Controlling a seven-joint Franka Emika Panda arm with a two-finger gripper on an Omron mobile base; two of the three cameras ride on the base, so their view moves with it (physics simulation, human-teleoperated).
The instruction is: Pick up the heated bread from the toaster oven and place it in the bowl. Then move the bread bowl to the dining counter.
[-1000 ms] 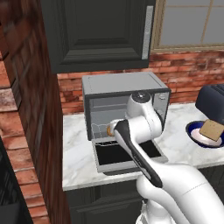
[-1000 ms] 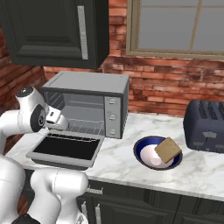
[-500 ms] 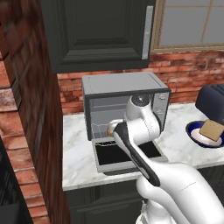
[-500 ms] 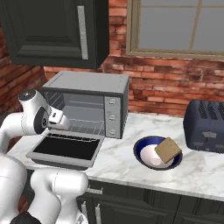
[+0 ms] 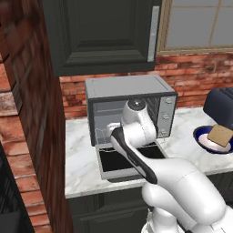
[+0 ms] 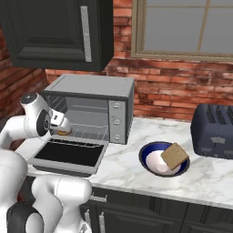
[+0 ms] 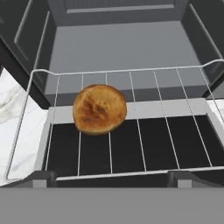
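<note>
The toaster oven (image 6: 91,88) stands on the marble counter with its door (image 6: 68,154) dropped flat. On its wire rack (image 7: 144,131) lies the heated bread (image 7: 99,108), a round golden-brown piece, left of the rack's middle in the hand view. My gripper (image 7: 111,178) hovers at the oven mouth just above and in front of the bread (image 6: 63,133), jaws wide open and empty. The dark blue bowl (image 6: 149,150) sits right of the oven, holding a square tan slice (image 6: 174,155). The dining counter is out of view.
A dark toaster (image 6: 214,129) stands right of the bowl (image 5: 200,135) against the red brick wall. Dark cabinets hang above the oven (image 5: 132,88). A brick pillar (image 5: 27,113) bounds the counter on the left. Open marble lies in front of the bowl.
The arm has edged slightly toward the oven mouth. The jaws have stayed open, and the bread and bowl have not moved.
</note>
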